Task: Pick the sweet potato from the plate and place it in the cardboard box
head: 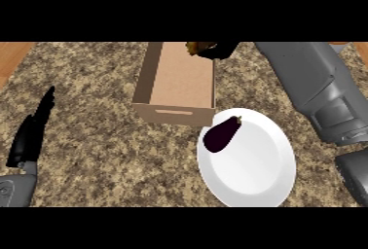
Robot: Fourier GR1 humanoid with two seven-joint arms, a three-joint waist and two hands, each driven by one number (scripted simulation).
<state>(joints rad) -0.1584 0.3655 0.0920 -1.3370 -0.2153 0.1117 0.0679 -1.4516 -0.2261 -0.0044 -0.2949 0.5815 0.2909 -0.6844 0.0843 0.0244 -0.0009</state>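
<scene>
The sweet potato (pixel 199 46), a brownish-orange lump, shows only partly at the top edge of the view, above the far end of the cardboard box (pixel 173 115). My right hand (pixel 221 50) curls round it, with the grey forearm stretching in from the right. The box is open-topped and nothing shows on its visible floor. The white plate (pixel 251 168) lies in front of the box to the right. My left hand (pixel 28 137) rests at the left edge, fingers straight and pointing up.
A dark purple eggplant (pixel 221 133) lies on the plate's upper left rim, close to the box's near corner. The speckled stone counter (pixel 101 146) spreads between my left hand and the plate. Wooden surface shows at the far corners.
</scene>
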